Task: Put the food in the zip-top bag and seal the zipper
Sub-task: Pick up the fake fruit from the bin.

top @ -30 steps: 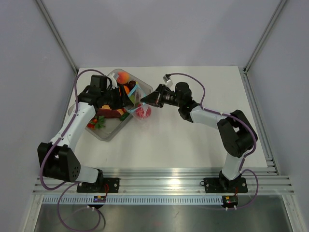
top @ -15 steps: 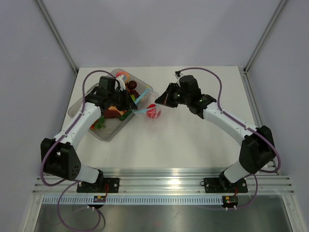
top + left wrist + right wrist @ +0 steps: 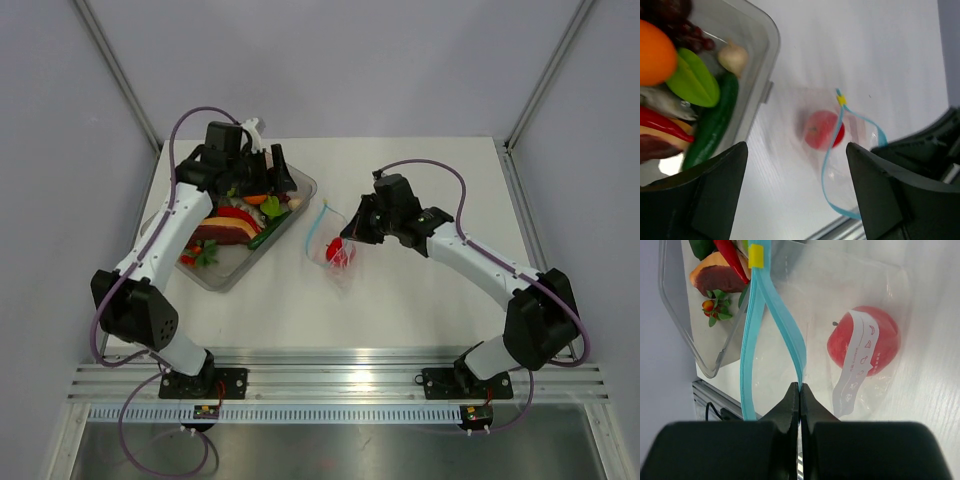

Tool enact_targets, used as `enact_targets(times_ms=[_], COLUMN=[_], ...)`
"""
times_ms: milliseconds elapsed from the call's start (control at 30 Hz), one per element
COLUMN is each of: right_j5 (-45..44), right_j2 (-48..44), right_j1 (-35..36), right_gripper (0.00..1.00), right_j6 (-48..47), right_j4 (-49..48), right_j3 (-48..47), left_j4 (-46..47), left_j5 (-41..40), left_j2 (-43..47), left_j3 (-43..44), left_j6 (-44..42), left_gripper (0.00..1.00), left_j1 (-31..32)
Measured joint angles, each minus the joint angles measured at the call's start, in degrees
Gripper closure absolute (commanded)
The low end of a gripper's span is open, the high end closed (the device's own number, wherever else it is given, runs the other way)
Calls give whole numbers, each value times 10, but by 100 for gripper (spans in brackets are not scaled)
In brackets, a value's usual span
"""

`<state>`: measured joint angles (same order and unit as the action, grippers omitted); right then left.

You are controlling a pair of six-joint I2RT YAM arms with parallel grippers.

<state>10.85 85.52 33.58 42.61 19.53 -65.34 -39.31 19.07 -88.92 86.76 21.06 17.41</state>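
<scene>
The tub (image 3: 771,50) is running off the left wrist view's top and left edges, taking part of the orange piece (image 3: 655,52) along. In the right wrist view a white label (image 3: 860,360) is covering a strip of the red apple (image 3: 885,342).

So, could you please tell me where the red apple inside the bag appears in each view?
Top external: red apple near the centre.
Left wrist: apple just right of centre.
Right wrist: apple right of centre.
Shared landmark: light-blue zipper beside it.
</scene>
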Motion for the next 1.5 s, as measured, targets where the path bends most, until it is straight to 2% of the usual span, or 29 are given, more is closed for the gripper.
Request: enact_targets(times_ms=[200, 233, 267, 367, 533, 1067, 1367, 1500], right_j5=[-7, -7, -7, -8, -8, -8, -8, -8], right_j2=[-17, -17, -17, -17, -17, -17, -17, -17], right_j1=[0, 0, 0, 0, 0, 0, 0, 0], right_gripper=[100, 100, 100, 100, 100, 100, 100, 100], right_j6=[-2, -2, -2, -2, -3, -9, -9, -9], right_j4=[0, 0, 1, 1, 1, 2, 2, 2], right_j3=[0, 0, 0, 0, 0, 0, 0, 0], left_j4=[-53, -56, -59, -70, -75, -14, 10, 18], left_j5=[-105, -121, -132, -162, -185, -184, -184, -184], left_j2=[-99, -118, -136, -178, -241, -310, -325, -332], left_j3=[157, 174, 183, 187, 187, 186, 185, 184], left_j6=[-32, -34, -36, -35, -28, -13, -17, -18], left_gripper=[16, 14, 8, 1, 1, 8, 8, 15], left_j1=[-32, -36, -40, -51, -69, -85, -89, -89])
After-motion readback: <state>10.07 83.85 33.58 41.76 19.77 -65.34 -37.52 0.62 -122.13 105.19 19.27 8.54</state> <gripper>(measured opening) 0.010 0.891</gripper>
